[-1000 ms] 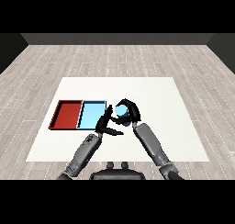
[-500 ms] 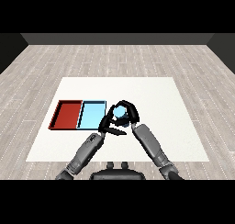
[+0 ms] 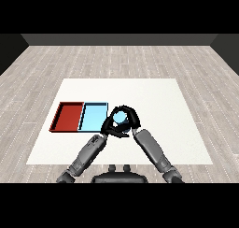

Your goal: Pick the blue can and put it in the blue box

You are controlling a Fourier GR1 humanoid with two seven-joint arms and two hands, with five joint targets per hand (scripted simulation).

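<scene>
The right hand (image 3: 127,114) curls round the blue can (image 3: 121,117), just beside the blue tray (image 3: 93,116), off its right edge. The left hand (image 3: 110,127) crowds in under the can; I cannot tell its fingers. The red tray (image 3: 68,116) touches the blue tray's left side.
</scene>
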